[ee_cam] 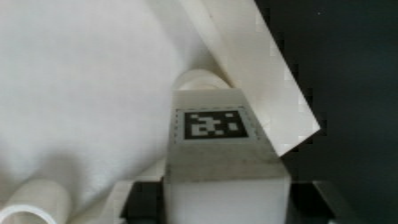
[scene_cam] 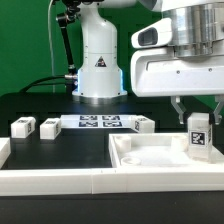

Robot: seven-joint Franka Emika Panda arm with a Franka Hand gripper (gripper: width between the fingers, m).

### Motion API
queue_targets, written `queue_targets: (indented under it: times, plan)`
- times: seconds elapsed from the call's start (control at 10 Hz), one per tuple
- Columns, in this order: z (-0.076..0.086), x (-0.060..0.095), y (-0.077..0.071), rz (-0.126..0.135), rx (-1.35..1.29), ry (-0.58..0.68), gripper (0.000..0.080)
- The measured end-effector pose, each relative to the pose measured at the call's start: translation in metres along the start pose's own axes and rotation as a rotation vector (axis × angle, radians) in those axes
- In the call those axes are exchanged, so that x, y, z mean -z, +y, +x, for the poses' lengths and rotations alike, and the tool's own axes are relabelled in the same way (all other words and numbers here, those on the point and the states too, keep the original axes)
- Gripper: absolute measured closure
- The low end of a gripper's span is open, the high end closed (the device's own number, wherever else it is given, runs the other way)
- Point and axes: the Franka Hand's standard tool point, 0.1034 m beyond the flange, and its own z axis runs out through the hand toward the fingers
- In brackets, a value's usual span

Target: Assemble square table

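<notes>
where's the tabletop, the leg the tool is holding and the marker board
tabletop (scene_cam: 150, 158): exterior view, bare inner floor
held leg (scene_cam: 198, 137): exterior view, its tagged front face
marker board (scene_cam: 100, 123): exterior view, middle of its tags

We see the tabletop (scene_cam: 150, 162) and the leg (scene_cam: 198, 137) as smooth white plastic with a soft satin sheen. The leg carries a matt black-and-white printed tag (ee_cam: 215, 125) that looks like paper. The bench (scene_cam: 60, 150) reads as a dull, matt black surface and the marker board (scene_cam: 100, 123) as flat, matt white, while the hand (scene_cam: 198, 120) and the arm's base (scene_cam: 98, 60) wear glossy white shells.
</notes>
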Motion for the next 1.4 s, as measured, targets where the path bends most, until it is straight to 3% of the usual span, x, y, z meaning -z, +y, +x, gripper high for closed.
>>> queue_targets:
  times: [0.4,0.9,1.0,1.1,1.4]
  plan:
    - [-0.006,-0.001,-0.003,-0.026,-0.417,0.002,0.0511]
    - [-0.006,-0.002,-0.003,-0.01,-0.511,-0.02,0.0509]
    - [-0.007,-0.002,-0.003,-0.009,-0.468,-0.02,0.033]
    - [-0.008,-0.002,-0.004,-0.008,-0.416,-0.021,0.0213]
    - [-0.014,-0.004,-0.011,-0.007,-0.049,-0.026,0.0153]
